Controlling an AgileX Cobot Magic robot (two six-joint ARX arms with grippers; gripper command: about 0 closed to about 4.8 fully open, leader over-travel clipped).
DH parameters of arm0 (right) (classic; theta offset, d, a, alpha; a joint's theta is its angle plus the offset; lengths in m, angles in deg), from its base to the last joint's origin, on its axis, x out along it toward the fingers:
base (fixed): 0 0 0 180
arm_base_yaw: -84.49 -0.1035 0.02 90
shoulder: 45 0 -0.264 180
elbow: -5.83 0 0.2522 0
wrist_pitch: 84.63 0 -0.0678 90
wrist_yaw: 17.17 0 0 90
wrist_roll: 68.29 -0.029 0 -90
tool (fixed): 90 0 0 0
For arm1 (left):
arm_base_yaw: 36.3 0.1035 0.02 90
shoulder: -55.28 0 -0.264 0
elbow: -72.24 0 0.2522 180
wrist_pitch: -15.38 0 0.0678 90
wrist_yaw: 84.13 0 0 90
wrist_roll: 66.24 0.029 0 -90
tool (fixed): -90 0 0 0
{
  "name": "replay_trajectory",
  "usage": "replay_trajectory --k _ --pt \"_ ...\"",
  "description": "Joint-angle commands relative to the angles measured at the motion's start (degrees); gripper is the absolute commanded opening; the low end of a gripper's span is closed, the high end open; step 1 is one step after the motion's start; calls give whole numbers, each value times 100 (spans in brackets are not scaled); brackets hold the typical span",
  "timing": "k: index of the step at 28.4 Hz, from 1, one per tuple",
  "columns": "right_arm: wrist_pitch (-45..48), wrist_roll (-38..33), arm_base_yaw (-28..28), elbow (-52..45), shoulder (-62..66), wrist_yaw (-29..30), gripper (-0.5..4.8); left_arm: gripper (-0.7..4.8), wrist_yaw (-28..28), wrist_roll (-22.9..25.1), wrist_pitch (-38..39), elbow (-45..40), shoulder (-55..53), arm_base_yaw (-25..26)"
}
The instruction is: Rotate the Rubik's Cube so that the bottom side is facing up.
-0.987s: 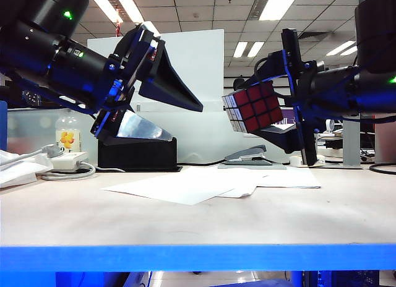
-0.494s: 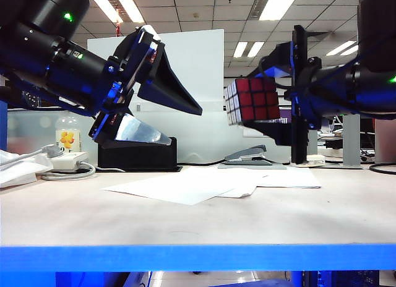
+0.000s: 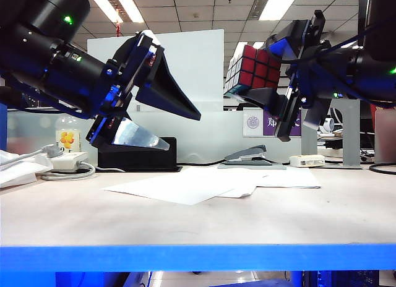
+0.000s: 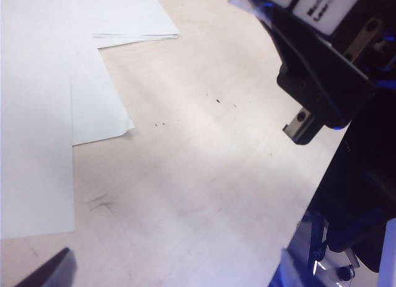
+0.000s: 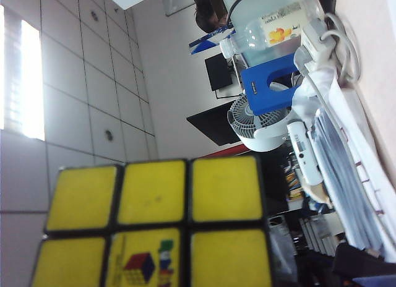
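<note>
The Rubik's Cube (image 3: 253, 65) hangs high above the table at the right. Its red face is turned toward the exterior camera and the cube is tilted. My right gripper (image 3: 260, 73) is shut on it, with one black finger above and one below. In the right wrist view the cube's yellow face (image 5: 154, 194), with a logo sticker on its centre square, fills the near part. My left gripper (image 3: 183, 130) is held in the air at the left, open and empty, its two triangular fingers pointing toward the cube. In the left wrist view its fingertips (image 4: 52, 271) frame bare table.
Sheets of white paper (image 3: 198, 187) lie on the tabletop (image 3: 185, 219) below the grippers. A stapler (image 3: 247, 154), a black stand (image 3: 136, 156), a water bottle (image 3: 67, 137), a power strip (image 3: 69, 161) and a small white box (image 3: 306, 160) line the back edge.
My right gripper has rolled and lifted, carrying the cube up; the red face has tilted from low and slanted to higher up. The left gripper has barely moved.
</note>
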Motion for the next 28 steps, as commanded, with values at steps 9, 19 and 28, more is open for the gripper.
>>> replay_trajectory --k 9,19,28 --pt "199 -444 -146 35 -258 -835 179 435 -2 -35 98 13 35 2" --pt "203 -444 -286 35 -400 -828 180 435 -219 -1521 -2461 20 22 -39" --pt "205 -396 -638 28 -400 -551 180 479 289 365 -1392 586 -223 -282"
